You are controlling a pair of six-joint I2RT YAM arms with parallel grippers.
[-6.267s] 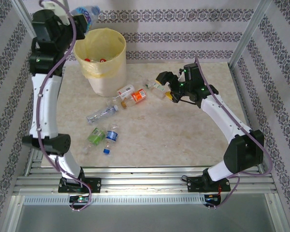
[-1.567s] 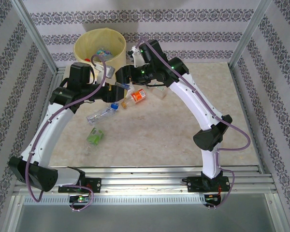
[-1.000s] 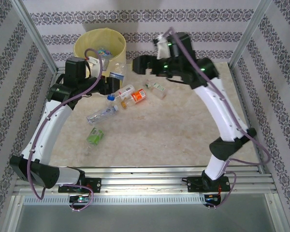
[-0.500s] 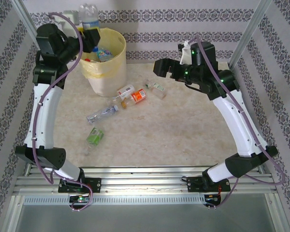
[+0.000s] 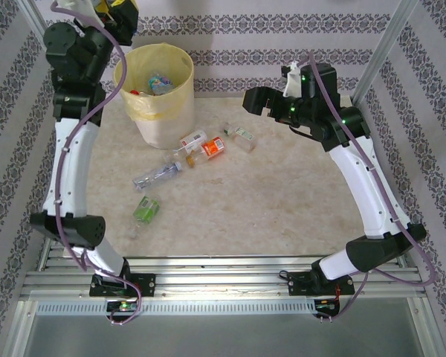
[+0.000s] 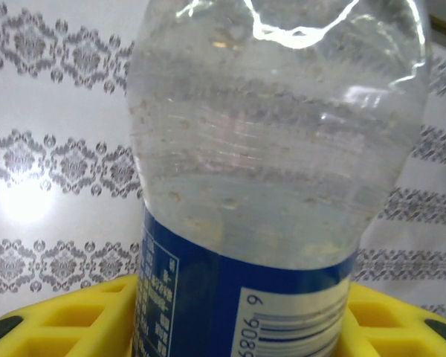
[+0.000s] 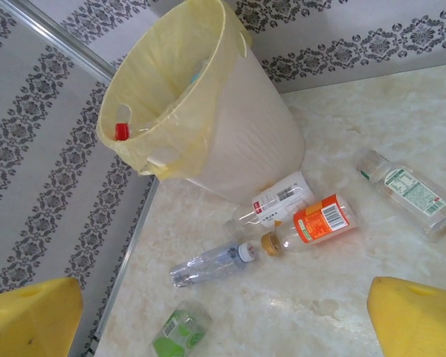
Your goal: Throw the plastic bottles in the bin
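Observation:
My left gripper (image 6: 241,323) is shut on a clear plastic bottle (image 6: 275,149) with a blue label, its yellow pads (image 6: 67,320) on either side. In the top view that gripper (image 5: 120,6) is raised high, behind the left rim of the bin (image 5: 163,123). The cream bin with its yellow bag (image 7: 230,141) holds several bottles (image 5: 157,80). On the table lie a white-and-red bottle (image 7: 279,202), an orange one (image 7: 321,220), a clear one (image 7: 208,264), a green one (image 7: 180,331) and a green-and-white labelled one (image 7: 405,190). My right gripper (image 5: 256,100) hangs open above the table, right of the bin, with nothing between its fingers (image 7: 412,316).
Patterned walls and metal posts (image 5: 379,52) close in the table on three sides. The marble tabletop (image 5: 282,201) has free room in the middle and on the right. The bin stands at the far left corner.
My left arm has lifted the blue-label bottle from the table up past the bin's rim, and it keeps rising. My right arm has drawn back to the right, still open.

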